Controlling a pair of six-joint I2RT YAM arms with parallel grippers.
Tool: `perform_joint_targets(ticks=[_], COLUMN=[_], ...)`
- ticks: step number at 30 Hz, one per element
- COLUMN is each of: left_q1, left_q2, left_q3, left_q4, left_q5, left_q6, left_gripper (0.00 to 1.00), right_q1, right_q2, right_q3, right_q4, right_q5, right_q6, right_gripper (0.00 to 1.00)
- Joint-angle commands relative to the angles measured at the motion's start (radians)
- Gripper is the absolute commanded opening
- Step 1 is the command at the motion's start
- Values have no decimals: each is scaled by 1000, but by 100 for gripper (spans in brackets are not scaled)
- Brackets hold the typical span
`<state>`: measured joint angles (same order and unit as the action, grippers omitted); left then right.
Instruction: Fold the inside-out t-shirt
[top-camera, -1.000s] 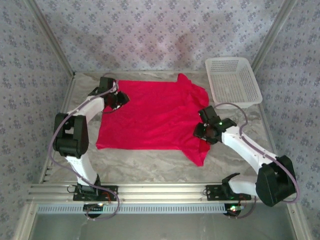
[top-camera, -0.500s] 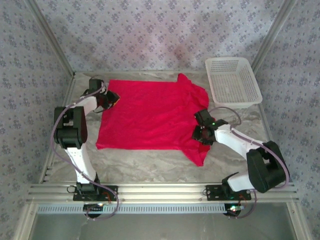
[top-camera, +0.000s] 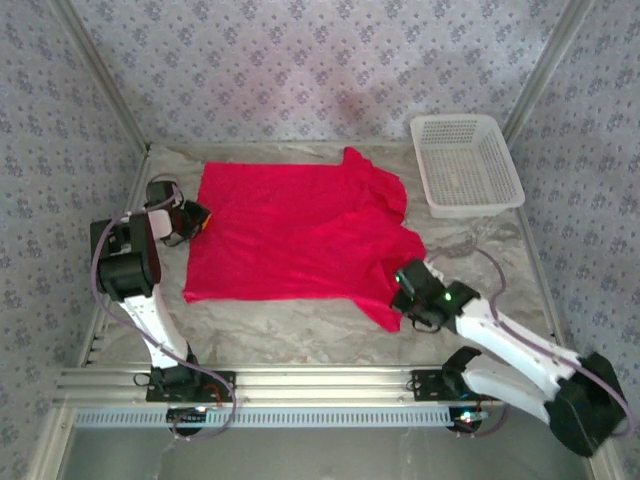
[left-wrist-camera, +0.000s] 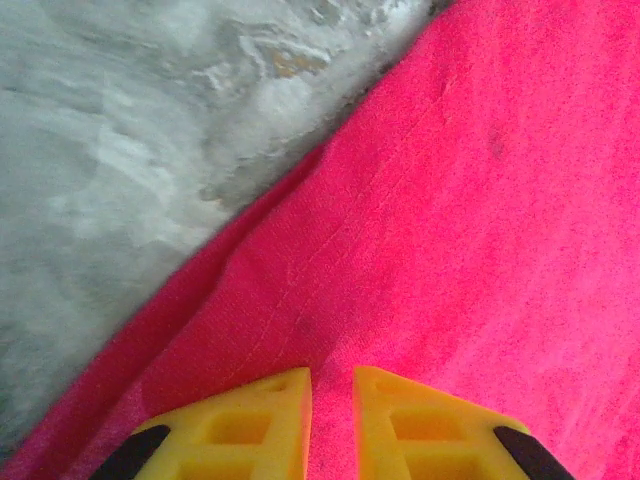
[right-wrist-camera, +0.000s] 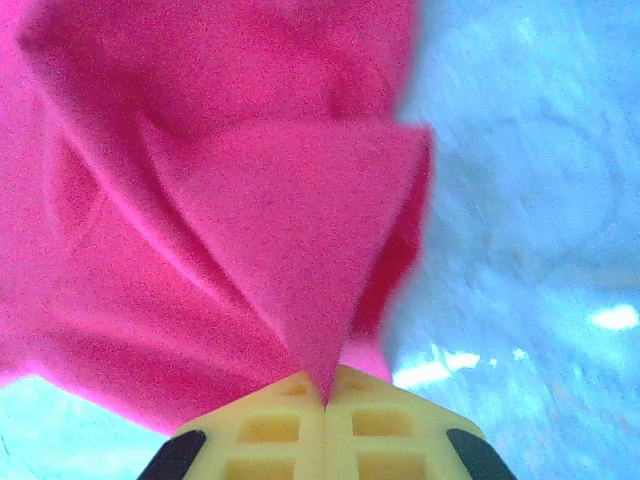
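The t-shirt (top-camera: 290, 240) looks light and limp, likely to sag, so the right pincer (right-wrist-camera: 326, 388) sensibly clamps its edge, with the left pincer part open at the left edge

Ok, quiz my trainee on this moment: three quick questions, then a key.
1. True or false: the right gripper is shut on a fold of the red t-shirt.
2. What stands at the far right corner of the table? A a white mesh basket, B a cardboard box, C a metal bowl.
3. Fill in: the left gripper meets the t-shirt at its ___ edge.
Key: 1 true; 2 A; 3 left.
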<state>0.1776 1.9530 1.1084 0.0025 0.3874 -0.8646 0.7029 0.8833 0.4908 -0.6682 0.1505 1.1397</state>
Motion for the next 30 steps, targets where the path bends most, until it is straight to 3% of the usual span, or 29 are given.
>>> perform_joint_targets(ticks=[1,6,12,15,17,21,24,30], left_q1=[1,1,-17,-82,-152,-254,-259,-184], left_q2=[-42,-63,-178,-236,-235,-160,-115,-56], left_q3=[-8,-23,-51,-38,1,71,58,0], left_q4=[-48,-59,-119,-154,-186,-215,-175,-135], left_q5=[-51,-51,-96,-112,-92,-10,26,71], left_q6=[43,51,97,135,171,182,150,127], left_gripper=[18,18,19,20,22,22,23,24], right_q1=[93,195,235,219,151,-141,-310,-367], right_q2=[-136,-231,-207,-156,-97,95,314,751], right_q3=[-118,-176,35,141,184,231,302,559], right_q4=[-152,-150,-345,-354,-265,59,255,283], right_q5=[42,92,243,296,312,61,-45,-78], right_q6=[274,399,340,200,66,-166,-291,-418], right_gripper=[0,0,27,50,54,54,45,30])
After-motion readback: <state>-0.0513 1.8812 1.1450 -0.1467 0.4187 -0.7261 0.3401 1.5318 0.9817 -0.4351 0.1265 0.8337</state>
